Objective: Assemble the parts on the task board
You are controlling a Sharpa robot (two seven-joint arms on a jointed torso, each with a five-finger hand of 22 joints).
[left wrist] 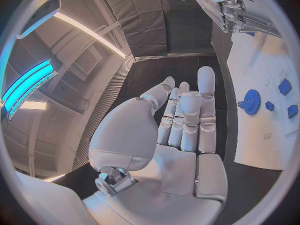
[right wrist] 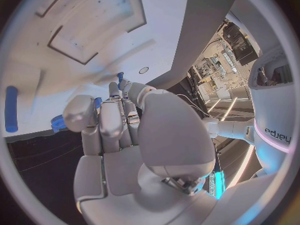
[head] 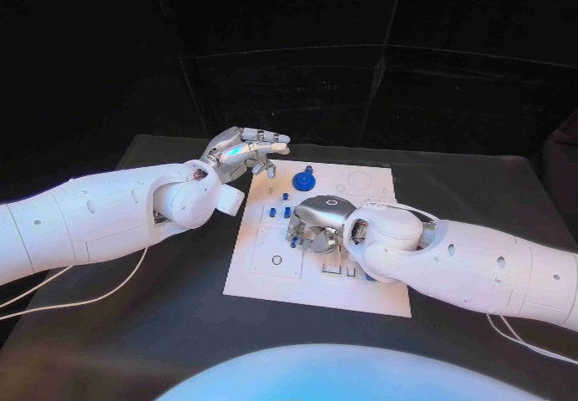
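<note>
Black table (head: 144, 334), white board (head: 267, 276) mid-assembly.
Right hand (head: 316, 225) curls over small blue pieces (head: 280, 212), grasp hidden; left hand (head: 247, 149) waits aside, fingers straight, empty.

Task board (head: 277, 276): white rectangular plate, flat on the black table, mid-table, w/ outlined recesses and holes. Blue gear (head: 304, 179) near the board's far edge, w/ a small blue part at its far rim. Small blue parts (head: 278, 212) in a cluster just nearer than the gear, towards the board's left edge; exact pose unclear. Other parts near board centre partly hidden.
</note>
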